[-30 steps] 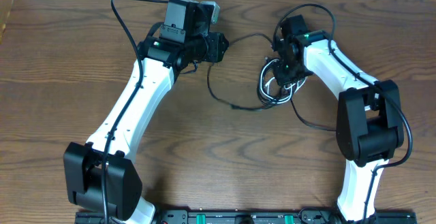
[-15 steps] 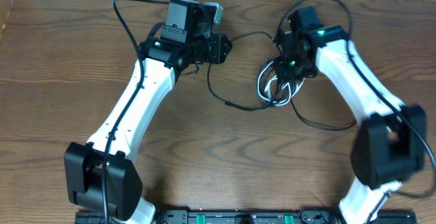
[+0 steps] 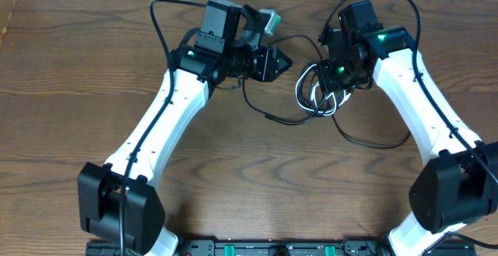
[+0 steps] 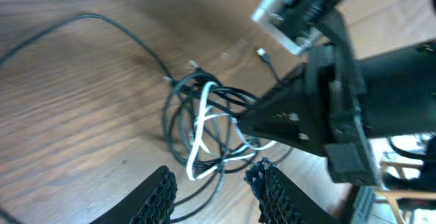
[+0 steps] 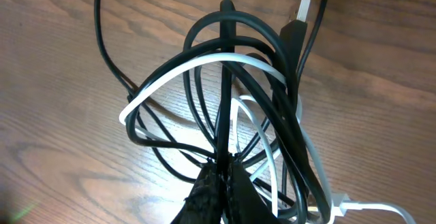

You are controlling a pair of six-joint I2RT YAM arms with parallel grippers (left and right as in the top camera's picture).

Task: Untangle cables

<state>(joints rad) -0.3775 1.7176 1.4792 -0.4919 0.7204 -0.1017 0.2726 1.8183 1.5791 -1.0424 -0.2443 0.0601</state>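
Nearest in the right wrist view: right gripper, jaws pressed fully together on one black strand running straight up through the knot. Just beyond the fingertips, the cables bunched in overlapping loops above the wooden table. White cable arching across the black ones, and a small plug poking out at the far side of the bundle.

Nearest in the left wrist view: left gripper, jaws roughly half apart, seemingly with nothing between them, though blurred there. Past the fingers, the same tangle held up off the wood, just beside the right arm's dark gripper.

From overhead, on the near side of the bundle: two slack black loops trailing out, one to its left, one to its right. Then the bundle itself, right of centre in the far half of the table, directly under the right gripper, with the left gripper near its left side and apart from it. Farthest, a thin black length spanning the gap between the two grippers.
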